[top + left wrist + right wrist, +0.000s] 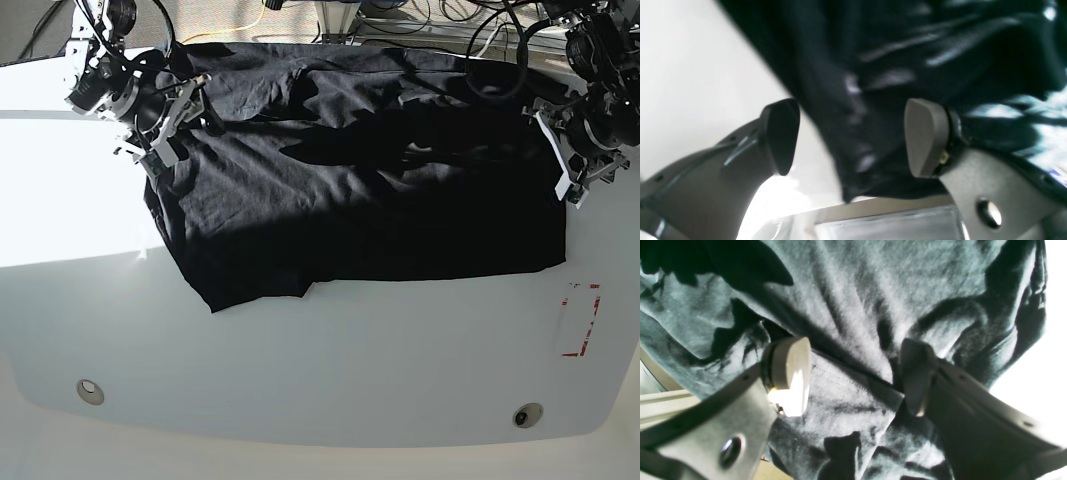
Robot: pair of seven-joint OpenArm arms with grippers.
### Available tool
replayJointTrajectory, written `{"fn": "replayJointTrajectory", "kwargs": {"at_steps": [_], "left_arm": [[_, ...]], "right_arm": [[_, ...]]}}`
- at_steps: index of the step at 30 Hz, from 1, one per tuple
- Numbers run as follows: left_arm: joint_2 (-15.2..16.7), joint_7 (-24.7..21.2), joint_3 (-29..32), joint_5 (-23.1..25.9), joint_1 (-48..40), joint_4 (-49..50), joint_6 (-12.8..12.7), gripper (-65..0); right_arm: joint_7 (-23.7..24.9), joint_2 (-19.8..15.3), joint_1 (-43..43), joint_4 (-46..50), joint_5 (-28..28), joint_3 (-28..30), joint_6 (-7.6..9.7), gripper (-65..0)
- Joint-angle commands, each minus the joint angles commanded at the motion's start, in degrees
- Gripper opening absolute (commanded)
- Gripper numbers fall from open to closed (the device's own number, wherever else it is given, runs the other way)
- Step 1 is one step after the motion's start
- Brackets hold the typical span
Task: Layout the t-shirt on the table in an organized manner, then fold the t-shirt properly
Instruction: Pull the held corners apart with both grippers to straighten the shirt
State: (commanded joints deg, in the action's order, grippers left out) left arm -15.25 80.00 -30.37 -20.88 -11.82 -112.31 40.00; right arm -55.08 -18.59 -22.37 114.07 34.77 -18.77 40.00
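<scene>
Black cotton t-shirt [360,190], spread rumpled across the far half of the white table [330,390]; right gripper [853,376] and left gripper [851,136] both spread wide over opposite edges, holding nothing; risk: uneven pinches bunching several layers, skewing the layout.

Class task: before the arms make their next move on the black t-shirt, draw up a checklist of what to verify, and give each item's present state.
1. T-shirt fully on the table: cannot tell, far edge unclear.
2. Cloth lying flat: not ok, wrinkles and a folded corner at lower left.
3. Left end effector open: ok.
4. Right end effector open over the cloth: ok.
5. Cloth clear of the red dashed mark: ok.
</scene>
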Motion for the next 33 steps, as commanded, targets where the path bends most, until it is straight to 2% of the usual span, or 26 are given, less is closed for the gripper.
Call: {"fn": "replayJointTrajectory", "kwargs": {"at_steps": [5,16,22,25,32,33], "left_arm": [[0.3,-1.3,1.0,4.8,1.4,1.1,0.0,-18.6],[0.3,-1.5,3.0,4.9,5.8,13.8,0.0,-19.2],[0.3,-1.5,3.0,4.9,6.1,15.6,0.0,-19.6],[0.3,-1.5,3.0,4.9,6.2,15.4,0.0,-25.0],[0.1,-1.5,3.1,4.9,6.3,15.4,0.0,-49.0],[0.1,-1.5,3.1,4.9,6.3,15.4,0.0,-50.3]], "right_arm": [[0.0,0.0,0.0,0.0,0.0,0.0,0.0,-23.9],[0.0,0.1,0.7,-0.1,0.0,0.0,0.0,-23.9],[0.0,0.1,0.7,-0.1,0.0,0.0,0.0,-23.9],[0.0,0.1,0.7,-0.1,0.0,0.0,0.0,-23.9],[0.0,0.1,0.8,-0.1,0.0,0.0,0.0,-23.9],[0.0,0.1,0.8,-0.1,0.0,0.0,0.0,-23.9]]}}
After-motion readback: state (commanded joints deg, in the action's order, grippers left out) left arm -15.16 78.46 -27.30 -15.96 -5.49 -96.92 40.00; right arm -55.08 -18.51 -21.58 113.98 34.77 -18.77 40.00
